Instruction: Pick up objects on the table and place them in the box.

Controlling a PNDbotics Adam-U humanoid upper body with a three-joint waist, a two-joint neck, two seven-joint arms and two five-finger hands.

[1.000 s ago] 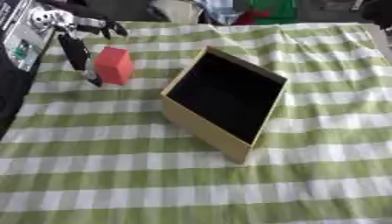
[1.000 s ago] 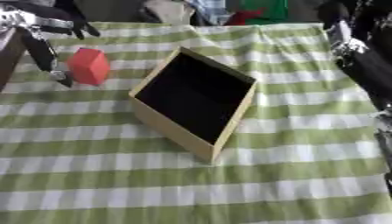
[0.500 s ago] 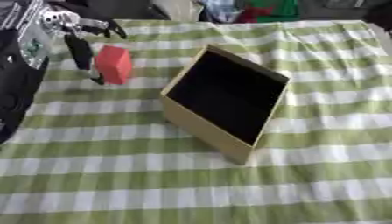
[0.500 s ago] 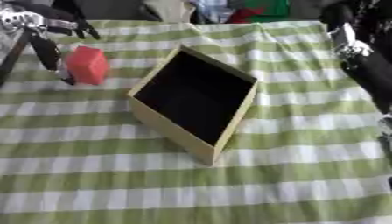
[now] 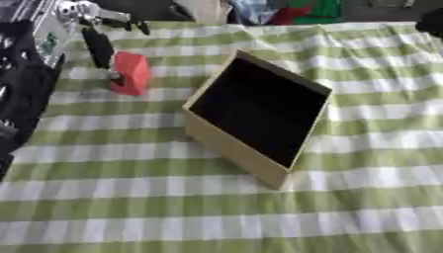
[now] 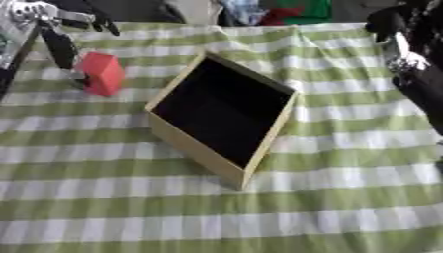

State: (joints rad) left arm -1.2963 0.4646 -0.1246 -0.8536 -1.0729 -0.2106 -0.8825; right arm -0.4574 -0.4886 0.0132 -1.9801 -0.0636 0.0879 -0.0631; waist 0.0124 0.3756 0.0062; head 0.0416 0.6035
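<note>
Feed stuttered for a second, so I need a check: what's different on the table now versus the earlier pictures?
Very little. The left hand still has its fingers down against the red block, left of the box; block and hand sit almost where they were, and no lift shows. The box stays put on the checked cloth, nothing visible inside. The right arm remains at the right edge.

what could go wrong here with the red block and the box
The left robot hand has only a finger against the red block, with no visible wrap around it, so the block might slide or tip instead of lifting. The box sits askew with a raised near wall; a low carry may clip its rim.
</note>
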